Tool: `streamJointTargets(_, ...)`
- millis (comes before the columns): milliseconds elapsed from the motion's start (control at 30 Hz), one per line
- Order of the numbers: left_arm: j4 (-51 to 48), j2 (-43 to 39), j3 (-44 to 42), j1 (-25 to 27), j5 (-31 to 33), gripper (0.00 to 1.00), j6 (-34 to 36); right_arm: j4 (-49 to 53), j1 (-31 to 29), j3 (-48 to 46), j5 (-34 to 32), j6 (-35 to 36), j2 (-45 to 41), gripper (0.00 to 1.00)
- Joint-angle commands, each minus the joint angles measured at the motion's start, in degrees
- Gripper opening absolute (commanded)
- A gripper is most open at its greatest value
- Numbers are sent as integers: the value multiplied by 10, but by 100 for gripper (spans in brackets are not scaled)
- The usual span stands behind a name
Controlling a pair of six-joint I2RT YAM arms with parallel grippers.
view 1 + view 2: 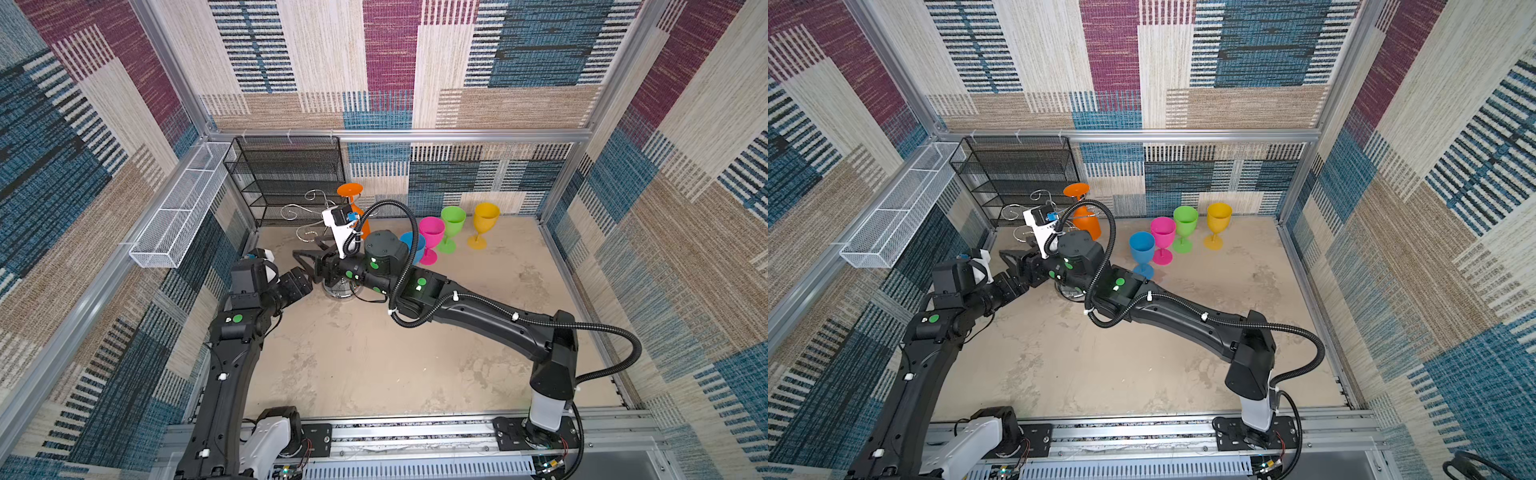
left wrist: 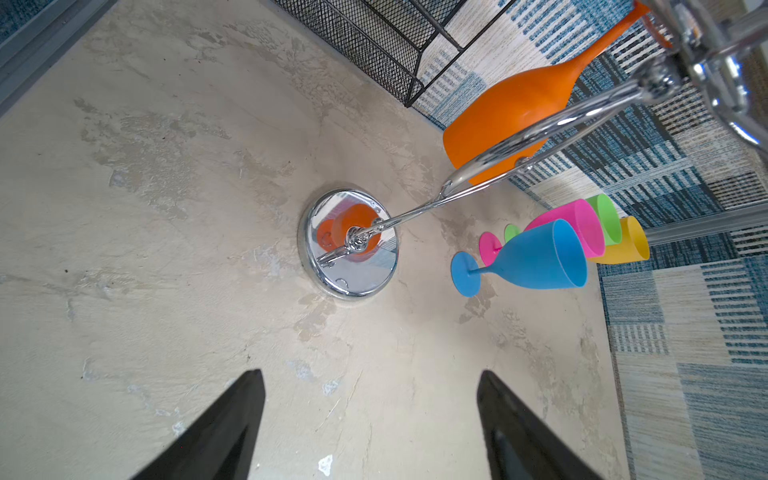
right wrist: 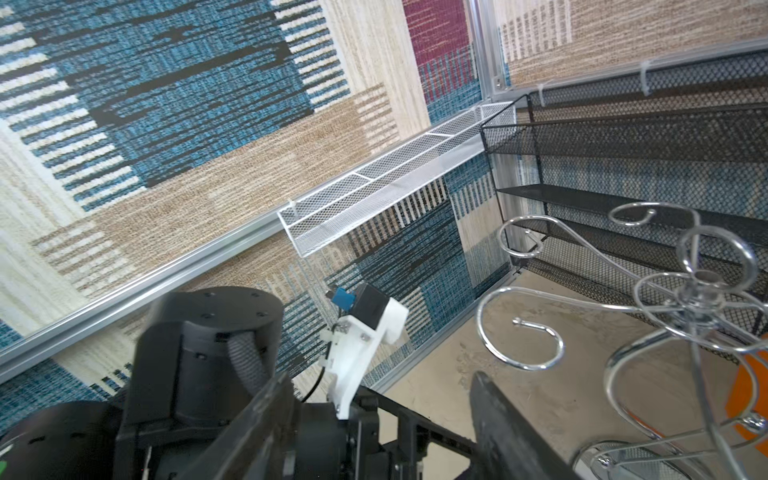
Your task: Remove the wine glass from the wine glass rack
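An orange wine glass (image 1: pixel 360 222) hangs upside down from the wine glass rack (image 1: pixel 308 207), its foot caught in a chrome arm at the top. The left wrist view shows the glass bowl (image 2: pixel 509 114) beside the rack's mirrored base (image 2: pixel 332 274). My left gripper (image 2: pixel 370 374) is open above bare floor, short of that base, with nothing between its fingers. My right gripper (image 1: pixel 305 248) reaches across from the right and points left beside the curled arms (image 3: pixel 540 357). It is open (image 3: pixel 382 376) and empty, with the left arm's wrist below it. Neither gripper touches the glass.
Blue (image 1: pixel 1142 249), pink (image 1: pixel 1163 235), green (image 1: pixel 1185 222) and yellow (image 1: pixel 1219 218) glasses stand upright in a row right of the rack. A black mesh shelf unit (image 1: pixel 286 174) stands behind it against the back wall. A long white mesh basket (image 1: pixel 183 208) hangs on the left wall.
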State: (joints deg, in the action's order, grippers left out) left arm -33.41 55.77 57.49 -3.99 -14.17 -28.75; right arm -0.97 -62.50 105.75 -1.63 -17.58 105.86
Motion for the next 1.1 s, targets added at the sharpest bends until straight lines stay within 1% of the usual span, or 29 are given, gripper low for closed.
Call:
streamJointTargets(0,-6,-5,19,-1,-21,83,-5,24,2,0,-62,16,-19,70)
streamJointTargets(100,-22,-9,44,-1,-31,83,-1,35,4,-11,-98,27,-41,70)
streamJointTargets(267,-59,-7,102,-1,-35,83,16,30,17,-58,-112,30,-83,70)
streamJointTargets(333,-76,-2,133,0,-33,83,39,24,26,-82,-112,30,-104,71)
streamJointTargets(467,-140,26,223,3,21,82,110,20,42,-120,-112,33,-141,71)
streamJointTargets(600,-178,77,309,26,28,82,144,11,57,-173,-120,35,-183,71)
streamJointTargets(733,-217,123,371,57,83,82,176,-2,68,-233,-125,31,-232,71)
streamJointTargets(867,-221,137,385,96,138,82,191,-12,74,-274,-133,31,-268,72)
streamJointTargets(1000,-234,166,398,154,210,82,216,-16,77,-292,-136,34,-286,72)
streamJointTargets(1067,-235,177,401,170,229,82,222,-22,80,-301,-137,34,-293,72)
